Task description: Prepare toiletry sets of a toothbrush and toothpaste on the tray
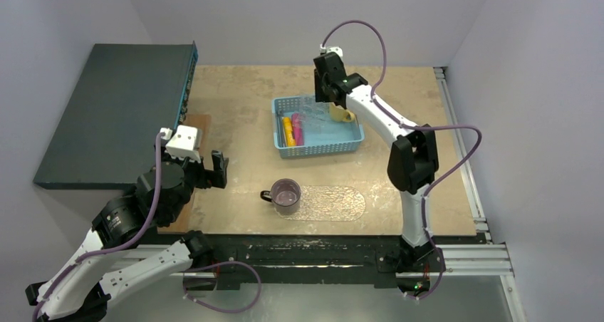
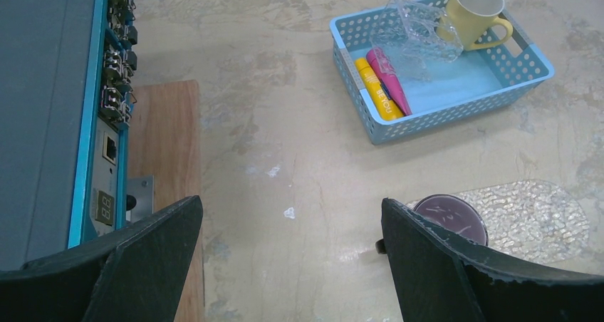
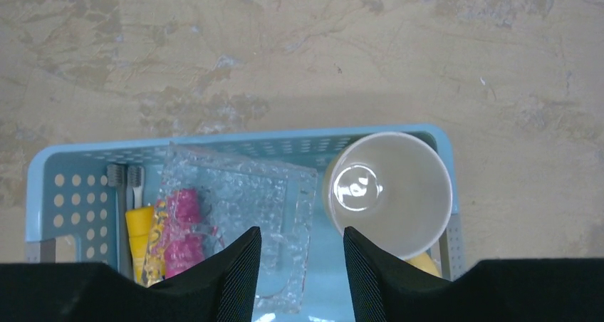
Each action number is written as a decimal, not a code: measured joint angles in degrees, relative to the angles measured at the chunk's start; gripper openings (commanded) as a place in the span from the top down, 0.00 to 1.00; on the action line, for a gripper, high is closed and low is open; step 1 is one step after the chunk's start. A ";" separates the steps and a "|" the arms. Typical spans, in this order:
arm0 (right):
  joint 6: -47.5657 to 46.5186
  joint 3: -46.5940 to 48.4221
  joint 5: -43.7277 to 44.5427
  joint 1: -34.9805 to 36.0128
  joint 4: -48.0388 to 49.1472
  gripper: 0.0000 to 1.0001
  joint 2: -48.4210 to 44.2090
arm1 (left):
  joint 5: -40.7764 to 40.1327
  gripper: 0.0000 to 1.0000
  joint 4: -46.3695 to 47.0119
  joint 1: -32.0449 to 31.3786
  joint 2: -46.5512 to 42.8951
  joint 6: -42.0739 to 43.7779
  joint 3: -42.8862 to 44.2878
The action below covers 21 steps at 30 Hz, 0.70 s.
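Right wrist: right claw [image 3: 303, 231] slightly open, holding nothing, over blue basket [image 3: 71, 154] beside yellow mug [image 3: 388, 194], toward desk's far edge; left claw [image 2: 292, 202] wide open, empty.

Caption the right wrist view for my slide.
Open right gripper hovers over the blue basket holding a yellow mug, clear textured dish, pink tube, yellow tube and toothbrushes.

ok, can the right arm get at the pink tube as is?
Probably not cleanly. The right gripper hangs open over the basket, but a clear textured piece stands beside the far end of the pink tube.
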 measured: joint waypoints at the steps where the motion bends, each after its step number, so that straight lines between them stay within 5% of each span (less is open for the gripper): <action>1: 0.07 0.46 -0.02 -0.24 0.02 0.51 0.46 | 0.07 0.04 0.00 0.00 0.00 0.00 0.00; 21: 3.72 7.96 1.68 -3.13 -2.64 0.52 9.62 | 1.03 0.04 0.09 0.09 -0.17 0.00 0.00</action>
